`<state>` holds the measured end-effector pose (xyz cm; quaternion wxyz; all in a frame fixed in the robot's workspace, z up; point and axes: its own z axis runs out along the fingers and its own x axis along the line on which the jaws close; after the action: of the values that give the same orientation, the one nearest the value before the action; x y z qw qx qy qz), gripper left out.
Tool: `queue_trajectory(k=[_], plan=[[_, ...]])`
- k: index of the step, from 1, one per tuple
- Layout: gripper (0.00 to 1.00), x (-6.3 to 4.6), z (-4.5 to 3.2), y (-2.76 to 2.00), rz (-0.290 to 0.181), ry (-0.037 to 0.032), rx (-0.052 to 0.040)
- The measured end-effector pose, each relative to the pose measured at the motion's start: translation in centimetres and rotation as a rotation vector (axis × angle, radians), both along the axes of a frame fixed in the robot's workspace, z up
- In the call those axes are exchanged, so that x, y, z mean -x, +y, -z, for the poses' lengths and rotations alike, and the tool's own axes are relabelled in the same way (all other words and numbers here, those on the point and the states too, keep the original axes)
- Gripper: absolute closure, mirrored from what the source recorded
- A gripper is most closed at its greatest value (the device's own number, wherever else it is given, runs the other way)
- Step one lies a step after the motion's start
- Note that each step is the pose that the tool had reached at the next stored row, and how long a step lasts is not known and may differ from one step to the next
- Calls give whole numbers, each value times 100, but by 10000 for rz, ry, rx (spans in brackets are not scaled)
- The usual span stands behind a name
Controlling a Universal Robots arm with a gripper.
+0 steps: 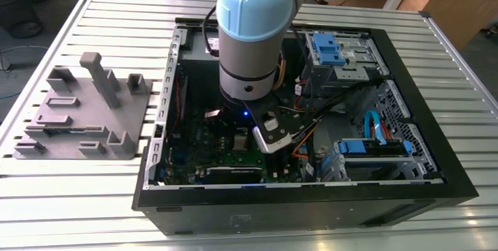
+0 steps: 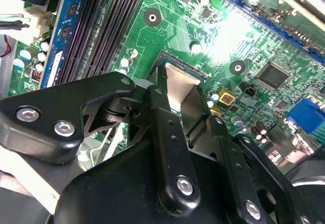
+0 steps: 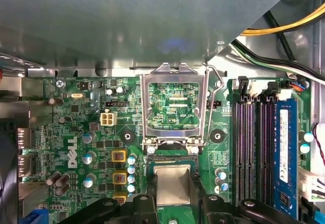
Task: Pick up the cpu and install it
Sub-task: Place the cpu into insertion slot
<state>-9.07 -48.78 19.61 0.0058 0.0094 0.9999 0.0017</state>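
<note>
Arm (image 1: 247,41): pale-blue cap, silver-grey tube; claw (image 2: 180,99): black links, silver screws.

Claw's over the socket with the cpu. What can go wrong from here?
1. The cpu, held in the claw, hangs right at the socket; lowered tilted or off-square, it may jam or harm the contacts.
2. The hinged socket frame stands open beside it; the claw could knock it.
3. Capacitors crowd the socket's edge and might get struck when the claw opens.

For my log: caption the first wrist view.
Black gripper at shiny silver square cpu beside open metal socket frame on green motherboard.
</note>
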Motion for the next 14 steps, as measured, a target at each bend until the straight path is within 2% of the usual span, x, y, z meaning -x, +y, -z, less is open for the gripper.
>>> queue_trajectory(k=[14], plan=[[62, -13, 25, 0, -1, 0, -2]])
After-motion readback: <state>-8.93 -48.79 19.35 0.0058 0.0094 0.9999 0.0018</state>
